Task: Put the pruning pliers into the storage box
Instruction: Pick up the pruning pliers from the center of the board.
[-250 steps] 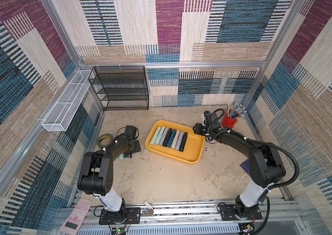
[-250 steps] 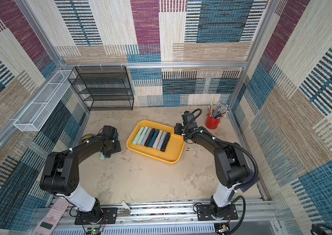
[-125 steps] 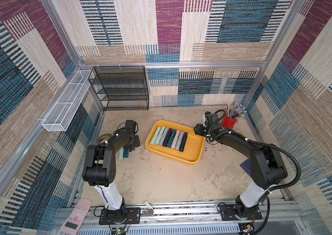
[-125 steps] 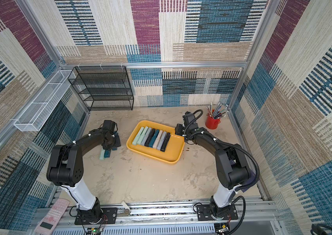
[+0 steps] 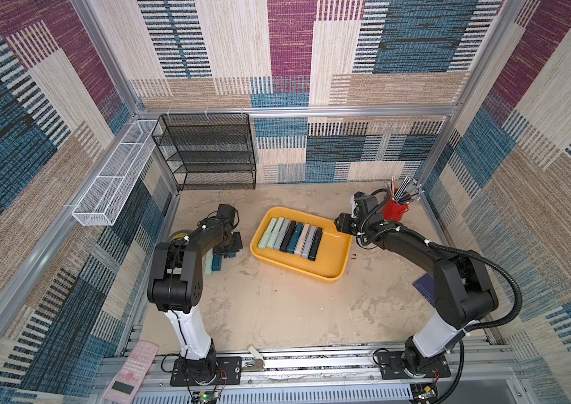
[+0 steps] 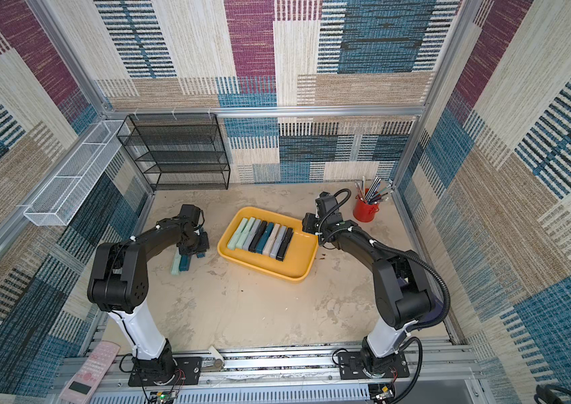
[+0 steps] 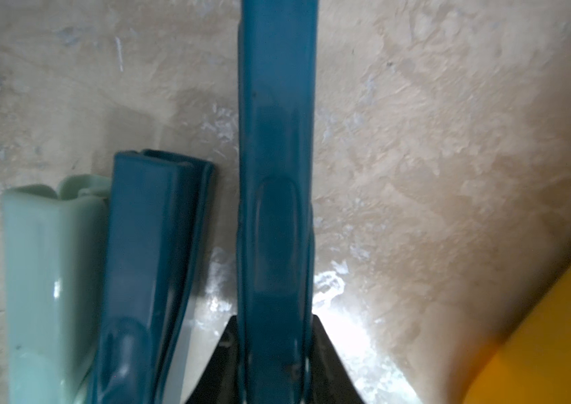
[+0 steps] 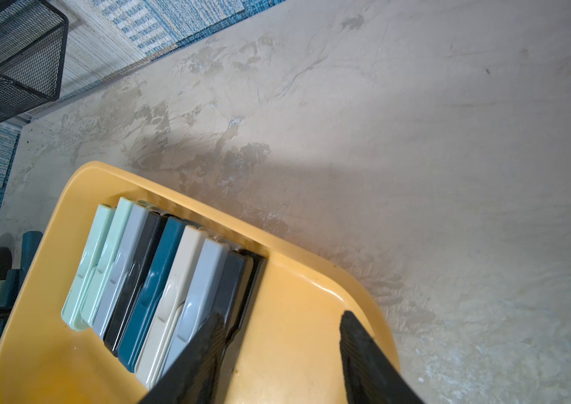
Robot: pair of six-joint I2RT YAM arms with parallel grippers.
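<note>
My left fingers (image 7: 329,360) are closed snugly on both sides of a teal pruning pliers (image 7: 277,157). I cannot tell whether it is clear of the table (image 7: 451,140). A second teal pliers (image 7: 151,262) and a pale green pliers (image 7: 49,280) lie touching each other, just beside it.

My right fingers (image 8: 364,360) are about half open and empty, above the storage box (image 5: 333,274) at its 2 o'clock corner. The box sits mid-table, at 3 o'clock from my left fingers. A row of pliers (image 5: 291,239) lies side by side inside it.
</note>
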